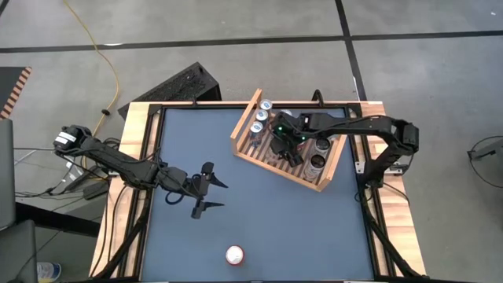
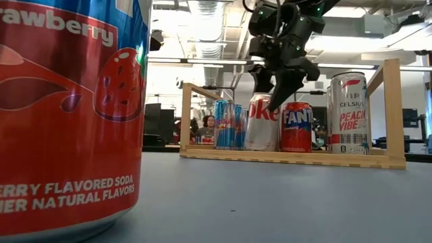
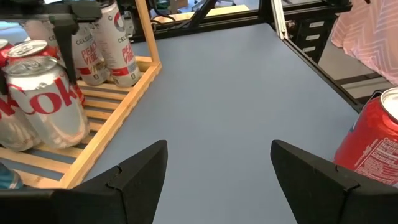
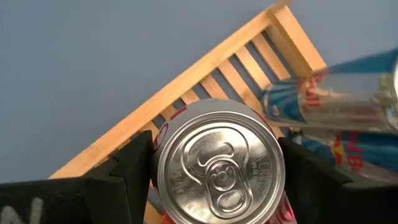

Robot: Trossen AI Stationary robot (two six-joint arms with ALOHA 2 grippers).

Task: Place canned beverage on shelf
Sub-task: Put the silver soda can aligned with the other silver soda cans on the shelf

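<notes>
Above shelf (image 1: 245,152), right hand (image 4: 214,171) astride Coke can (image 4: 217,165), fingers apart

The shelf (image 1: 250,156) is pale wood with a slatted base; the table (image 1: 259,212) is flat slate blue; the strawberry soda can (image 2: 67,115) is red with white lettering; the Diet Coke can (image 2: 260,125) silver with red script; the Fanta can (image 2: 296,128) red; the slim cans (image 2: 228,125) blue and silver.

A: What do the arms look like?
B: Both are dark, slim and jointed; the left gripper (image 1: 206,189) has two flat black tapering fingers.
A: And the right?
B: The right gripper (image 1: 284,146) matches, with small green lights glowing on its wrist and black cabling along the arm
</notes>
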